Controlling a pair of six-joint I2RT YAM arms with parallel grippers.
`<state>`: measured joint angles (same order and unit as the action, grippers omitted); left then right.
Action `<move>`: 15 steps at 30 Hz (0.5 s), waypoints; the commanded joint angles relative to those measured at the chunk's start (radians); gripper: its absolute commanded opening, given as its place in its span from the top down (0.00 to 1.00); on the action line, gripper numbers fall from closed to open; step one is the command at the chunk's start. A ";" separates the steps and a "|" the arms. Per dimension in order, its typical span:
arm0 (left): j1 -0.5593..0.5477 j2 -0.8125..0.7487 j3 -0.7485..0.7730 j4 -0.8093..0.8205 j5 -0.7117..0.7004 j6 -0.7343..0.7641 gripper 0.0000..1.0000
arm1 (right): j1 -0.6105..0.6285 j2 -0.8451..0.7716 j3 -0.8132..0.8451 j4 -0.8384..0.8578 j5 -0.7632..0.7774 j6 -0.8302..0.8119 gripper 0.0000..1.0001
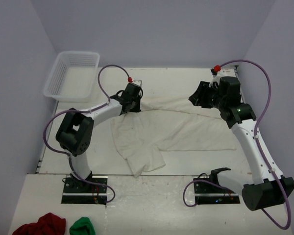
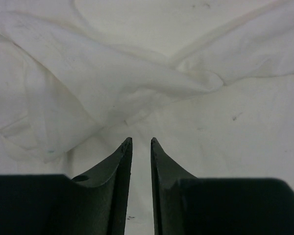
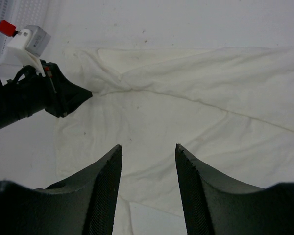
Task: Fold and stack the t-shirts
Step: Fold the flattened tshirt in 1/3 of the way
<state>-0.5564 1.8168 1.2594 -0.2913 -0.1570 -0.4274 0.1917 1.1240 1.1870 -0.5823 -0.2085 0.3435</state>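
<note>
T-shirt [image 1: 186, 132] is limp, light, wrinkle-prone; my left fingers [image 2: 120, 166], narrow and empty, should pinch its raised fold, right fingers [image 3: 105, 186] half-open, empty.

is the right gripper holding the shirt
No, in the right wrist view the right gripper hangs over the t-shirt, its jaws apart with nothing between them.

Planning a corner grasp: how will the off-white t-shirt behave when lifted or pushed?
Probably floppy: the t-shirt lies in soft creases. Likely light, being thin cloth. Pushed, it would probably bunch, as it does ahead of the left tool.
</note>
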 commanded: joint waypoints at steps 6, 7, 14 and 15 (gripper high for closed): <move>-0.010 0.087 0.046 0.049 0.022 -0.007 0.76 | 0.005 -0.023 0.003 0.019 -0.005 -0.005 0.51; -0.011 0.090 0.046 0.049 0.020 -0.005 0.76 | 0.006 -0.023 0.000 0.024 -0.006 -0.001 0.51; -0.011 0.127 0.067 0.049 -0.010 0.007 0.71 | 0.005 -0.020 -0.004 0.027 -0.008 -0.003 0.51; -0.010 0.139 0.078 0.047 -0.012 0.007 0.71 | 0.005 -0.018 -0.003 0.027 -0.011 -0.003 0.51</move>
<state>-0.5636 1.9347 1.2888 -0.2768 -0.1516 -0.4267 0.1917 1.1210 1.1866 -0.5819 -0.2085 0.3435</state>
